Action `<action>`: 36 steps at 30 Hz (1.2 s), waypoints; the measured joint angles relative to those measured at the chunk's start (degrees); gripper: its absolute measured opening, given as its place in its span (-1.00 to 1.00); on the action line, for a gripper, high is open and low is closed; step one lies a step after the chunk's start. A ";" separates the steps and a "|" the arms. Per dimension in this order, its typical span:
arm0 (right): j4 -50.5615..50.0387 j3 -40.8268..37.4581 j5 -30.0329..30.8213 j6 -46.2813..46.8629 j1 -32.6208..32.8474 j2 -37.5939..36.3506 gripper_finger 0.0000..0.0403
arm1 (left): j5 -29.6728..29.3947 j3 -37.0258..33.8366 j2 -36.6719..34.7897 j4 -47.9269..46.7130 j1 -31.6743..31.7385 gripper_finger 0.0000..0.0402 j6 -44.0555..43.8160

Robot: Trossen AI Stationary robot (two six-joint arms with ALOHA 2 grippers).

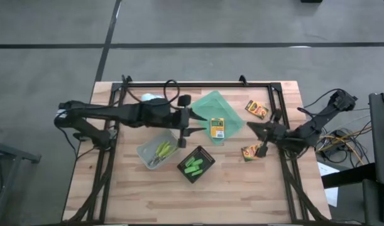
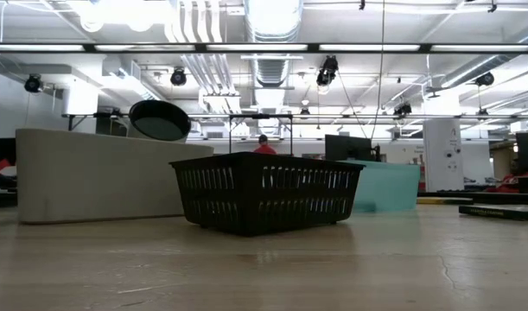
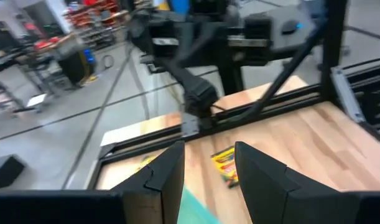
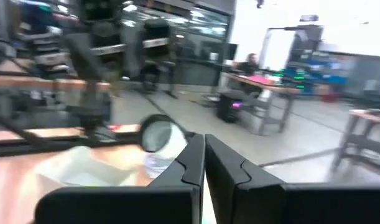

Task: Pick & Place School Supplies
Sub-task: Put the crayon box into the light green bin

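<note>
On the wooden surface [image 1: 242, 188], 3 yellow-and-green crayon boxes are seen from above: 1 crayon box [image 1: 217, 127] lies on the translucent green tray [image 1: 207, 103], a 2nd crayon box [image 1: 256, 110] lies near the far right of the surface, and a 3rd crayon box [image 1: 250, 152] lies toward the right edge. The right claw [image 1: 251, 127] is held just beyond the tray's right corner, between the 2nd and 3rd boxes and touching neither; its fingers [image 4: 188, 163] are pressed together in the right wrist view with nothing between them. The left claw [image 1: 198, 121] is held over the tray's left edge, just beside the box on the tray, its fingers [image 3: 170, 171] parted with nothing gripped; in the left wrist view a crayon box [image 3: 226, 164] on the bare surface shows through the gap between them. 2 yellow-green-handled scissors [image 1: 160, 152] lie in the clear bin [image 1: 144, 154], near the left claw on its front side. Several green markers [image 1: 194, 165] lie in the black square box [image 1: 206, 157] beside that bin.
</note>
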 joint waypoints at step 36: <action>-0.50 13.81 21.54 -6.93 19.12 8.47 -0.96 | 6.04 1.08 5.37 5.01 3.88 -0.27 -1.79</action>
